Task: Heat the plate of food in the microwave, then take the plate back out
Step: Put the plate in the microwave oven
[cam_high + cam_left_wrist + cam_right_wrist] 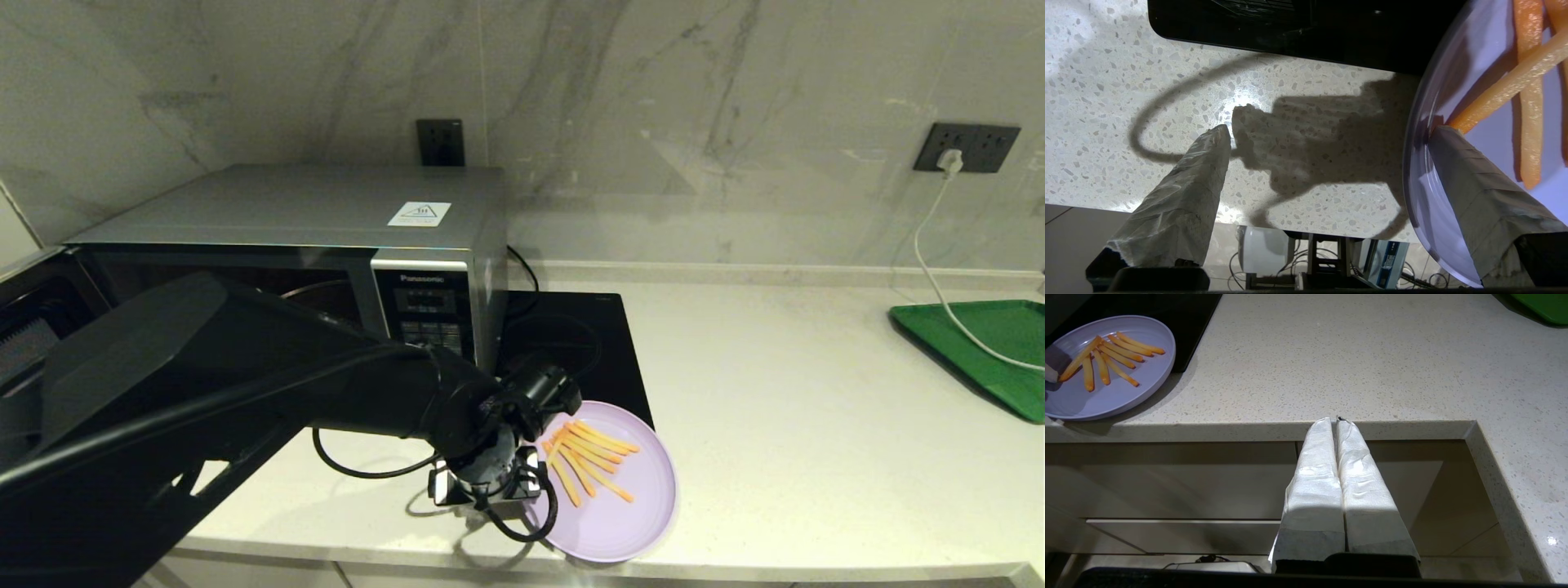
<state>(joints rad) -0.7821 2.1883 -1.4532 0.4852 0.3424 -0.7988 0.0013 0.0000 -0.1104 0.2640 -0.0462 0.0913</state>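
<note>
The pale lilac plate of food point(620, 506) sits near the counter's front edge, with orange-yellow fries point(592, 457) on its far-left part. My left gripper point(488, 490) points down at the plate's left rim and is open. In the left wrist view the left gripper point(1331, 132) straddles the plate's rim point(1423, 110): one finger is over the plate's inside by a fry point(1531, 102), the other over bare counter. The silver microwave point(326, 204) stands behind my left arm with its door swung open to the left. My right gripper point(1336, 418) is shut and empty, in front of the counter's edge, above its top.
A black induction hob point(571, 335) lies between the microwave and the plate. A green tray point(980, 343) sits at the far right with a white cable point(931, 269) running to a wall socket. The plate point(1114, 396) slightly overhangs the counter edge point(1249, 428).
</note>
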